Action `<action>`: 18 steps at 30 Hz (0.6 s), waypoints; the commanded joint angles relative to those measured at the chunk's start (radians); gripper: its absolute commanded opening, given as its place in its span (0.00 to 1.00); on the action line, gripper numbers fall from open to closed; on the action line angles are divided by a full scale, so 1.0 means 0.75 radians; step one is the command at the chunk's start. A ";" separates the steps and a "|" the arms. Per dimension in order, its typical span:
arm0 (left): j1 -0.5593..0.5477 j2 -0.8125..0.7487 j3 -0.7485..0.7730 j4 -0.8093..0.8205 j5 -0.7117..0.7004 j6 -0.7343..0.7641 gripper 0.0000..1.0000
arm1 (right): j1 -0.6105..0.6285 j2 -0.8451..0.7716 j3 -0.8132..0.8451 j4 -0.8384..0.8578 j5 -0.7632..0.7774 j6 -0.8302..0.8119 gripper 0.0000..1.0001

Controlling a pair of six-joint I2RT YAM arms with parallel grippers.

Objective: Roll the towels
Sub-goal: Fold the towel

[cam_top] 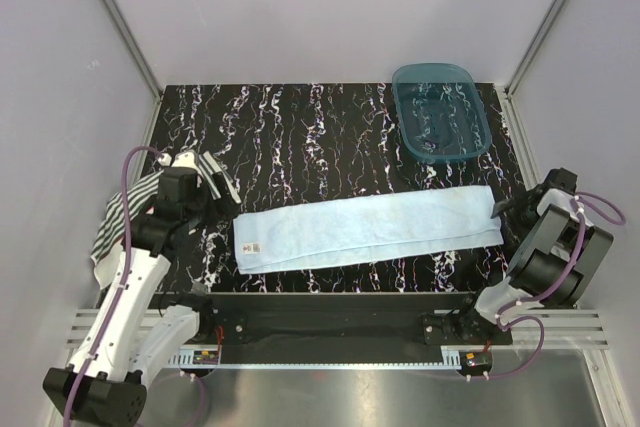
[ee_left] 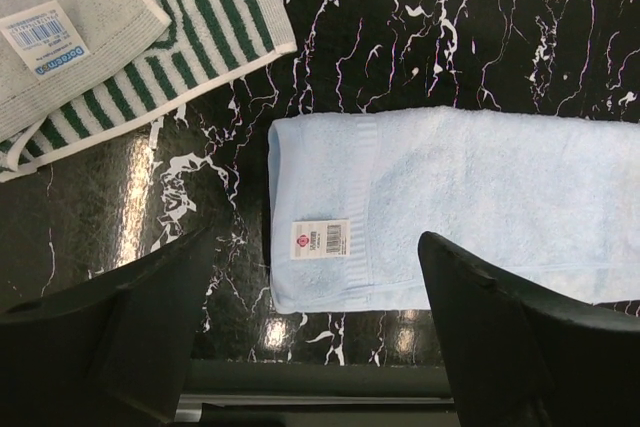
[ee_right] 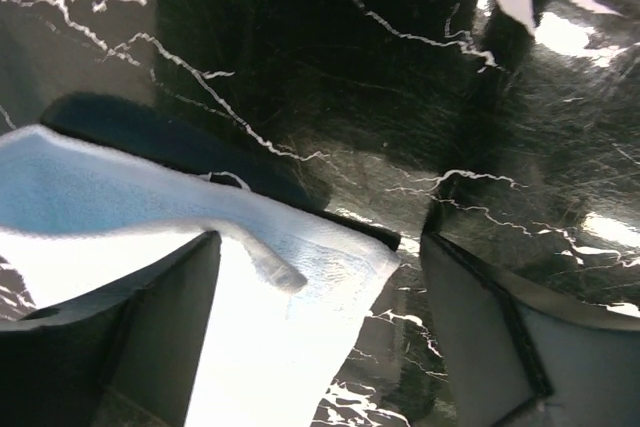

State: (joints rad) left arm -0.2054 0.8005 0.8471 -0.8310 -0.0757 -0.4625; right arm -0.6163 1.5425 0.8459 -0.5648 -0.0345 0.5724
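Observation:
A light blue towel (cam_top: 370, 229) lies flat on the black marbled table, folded into a long strip from left to right. Its left end, with a white label (ee_left: 320, 239), sits below my left gripper (ee_left: 320, 337), which is open and holds nothing. The green-and-white striped towel (cam_top: 125, 212) lies flat, with a part folded over, at the table's left edge, partly under the left arm, and shows again as striped towel (ee_left: 200, 27) in the left wrist view. My right gripper (ee_right: 315, 332) is open down at the table, with the blue towel's right corner (ee_right: 330, 267) between its fingers. From above, the left gripper (cam_top: 212, 185) and right gripper (cam_top: 505, 211) flank the strip's ends.
A translucent teal plastic tub (cam_top: 440, 112) stands at the back right of the table. Grey walls close in the left, back and right sides. A metal rail (cam_top: 330, 322) with the arm bases runs along the near edge.

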 commanded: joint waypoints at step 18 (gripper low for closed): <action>0.026 0.015 -0.025 0.104 -0.020 0.019 0.88 | -0.001 0.017 -0.060 0.121 -0.140 -0.033 0.00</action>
State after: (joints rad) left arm -0.1909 0.8135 0.8272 -0.7971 -0.0765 -0.4625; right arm -0.6186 1.5761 0.8276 -0.4679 -0.1188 0.5602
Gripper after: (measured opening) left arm 0.885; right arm 0.072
